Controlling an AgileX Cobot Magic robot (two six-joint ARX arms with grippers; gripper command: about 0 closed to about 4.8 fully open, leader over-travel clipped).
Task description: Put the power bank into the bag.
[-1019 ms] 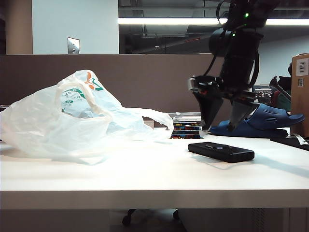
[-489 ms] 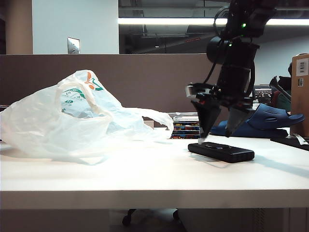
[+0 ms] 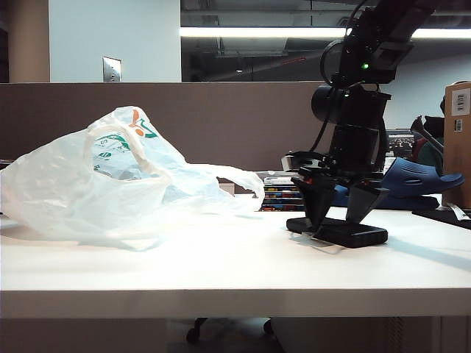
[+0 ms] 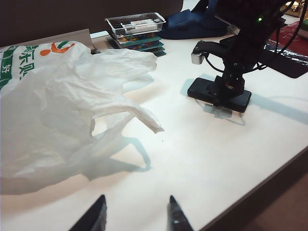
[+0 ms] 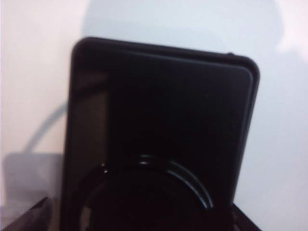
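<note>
The power bank (image 3: pixel 366 235), a flat black slab, lies on the white table right of centre; it is also seen from the left wrist (image 4: pixel 242 99) and fills the right wrist view (image 5: pixel 159 106). My right gripper (image 3: pixel 338 220) points down at it, open, with one finger on each side of the slab and its tips near the table. In the left wrist view the right gripper (image 4: pixel 226 90) stands over the slab's middle. The crinkly white bag (image 3: pixel 88 184) lies slumped at the left, handle loop toward the centre (image 4: pixel 53 110). My left gripper (image 4: pixel 136 204) hovers open near the table's front edge, nothing between its tips.
A dark blue sandal (image 3: pixel 413 180) lies behind the power bank. A stack of flat colourful cases under a clear box (image 3: pixel 285 193) sits at the back centre. A cardboard box (image 3: pixel 458 140) stands at the far right. A brown partition runs behind the table.
The right gripper has come down from above the power bank until its open fingers straddle it. The bag, the power bank and the left arm have not moved.
</note>
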